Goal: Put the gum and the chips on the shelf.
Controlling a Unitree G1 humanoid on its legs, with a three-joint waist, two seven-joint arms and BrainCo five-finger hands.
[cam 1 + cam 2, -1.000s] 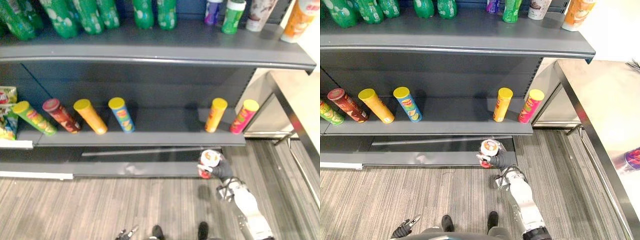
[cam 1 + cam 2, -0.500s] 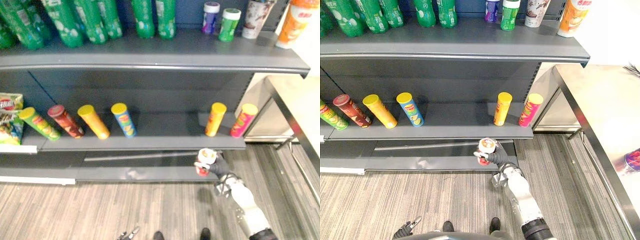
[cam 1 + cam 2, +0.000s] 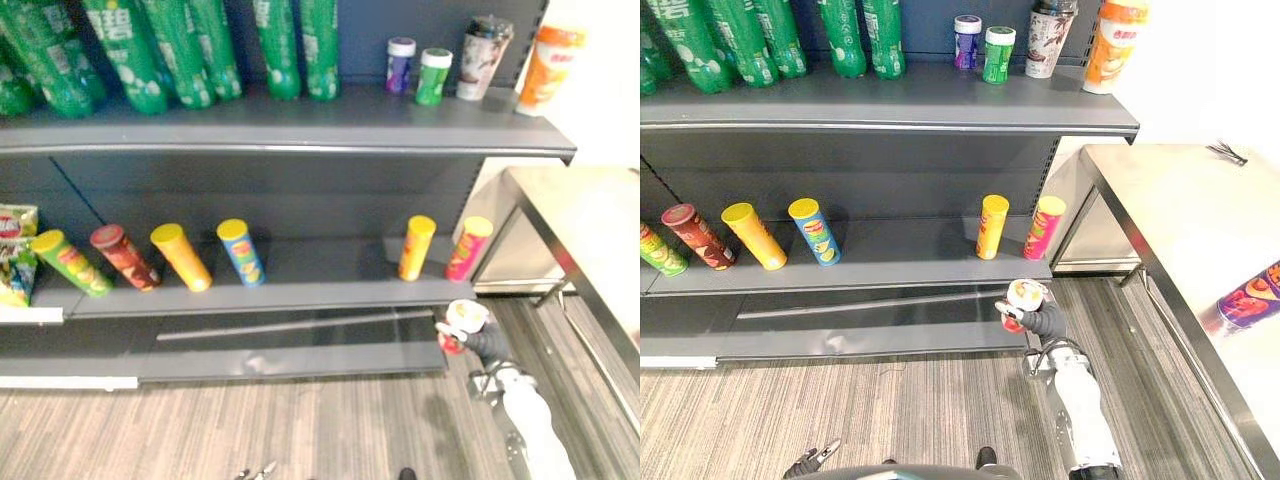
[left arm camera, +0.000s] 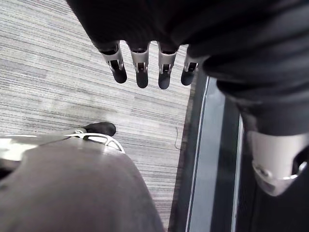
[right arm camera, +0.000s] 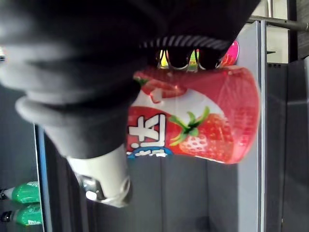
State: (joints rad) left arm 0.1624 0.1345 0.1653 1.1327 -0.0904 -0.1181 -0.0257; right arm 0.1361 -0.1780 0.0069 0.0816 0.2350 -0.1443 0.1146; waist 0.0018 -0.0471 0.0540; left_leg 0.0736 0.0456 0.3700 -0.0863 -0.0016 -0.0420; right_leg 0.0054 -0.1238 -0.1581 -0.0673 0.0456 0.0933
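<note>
Red gum tub (image 5: 203,121) clasped in right hand (image 3: 1046,322).

The right arm (image 3: 1081,408) is smooth silver-grey. A dark ribbed cover wraps the right hand (image 3: 1044,321). The left hand (image 4: 141,60) has silver fingers (image 4: 164,67) ending in dark rounded tips.

No text can be read with certainty. Large white characters on a red ground, beside a strawberry picture, are seen on the red round gum tub (image 5: 207,121), but they are partly hidden. White lettering is carried by the tall green plastic bottles (image 3: 120,50) on the grey metal top shelf (image 3: 300,125), and it is cut off at the edge. Small logos are borne by the 6 tall chip tubes (image 3: 241,252) on the lower grey shelf (image 3: 320,290), too small to be made out.
</note>
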